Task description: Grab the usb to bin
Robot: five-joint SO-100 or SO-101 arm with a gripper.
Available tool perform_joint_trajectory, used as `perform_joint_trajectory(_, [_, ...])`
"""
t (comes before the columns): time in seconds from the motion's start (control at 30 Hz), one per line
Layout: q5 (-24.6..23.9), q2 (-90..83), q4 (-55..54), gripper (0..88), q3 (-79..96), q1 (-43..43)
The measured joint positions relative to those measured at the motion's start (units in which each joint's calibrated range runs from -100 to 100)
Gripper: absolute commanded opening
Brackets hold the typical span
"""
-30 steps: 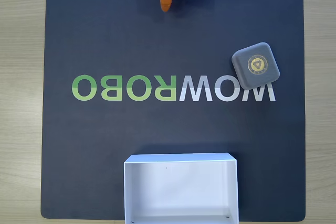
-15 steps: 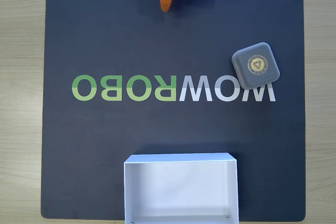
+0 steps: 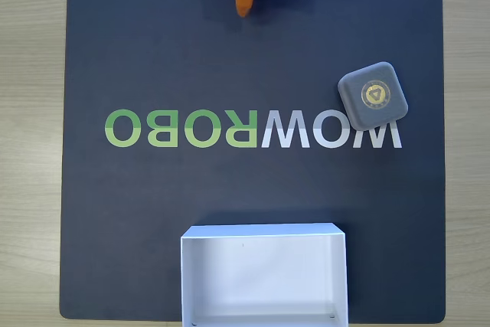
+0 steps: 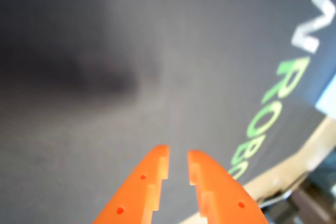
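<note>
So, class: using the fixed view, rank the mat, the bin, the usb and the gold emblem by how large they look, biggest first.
1. mat
2. bin, partly cut off by the bottom edge
3. usb
4. gold emblem, on the usb's face

In the fixed view the mat (image 3: 153, 212) covers the table (image 3: 31, 143). The usb (image 3: 373, 96) lies on it at three o'clock, touching the lettering (image 3: 253, 128) across the middle. The bin (image 3: 264, 275) sits at six o'clock, the gripper (image 3: 243, 5) at twelve, well apart from both
</note>
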Motion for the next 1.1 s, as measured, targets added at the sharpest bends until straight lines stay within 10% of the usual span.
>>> perform_joint_trajectory(0.33, [-0.42,39.78,-10.09,5.1,-29.64,-6.10])
perform_joint_trajectory(0.77, [-0.42,91.86,23.53,5.7,-100.32,-17.33])
perform_joint_trajectory(1.1, [-0.42,105.55,27.76,38.9,-112.52,-23.08])
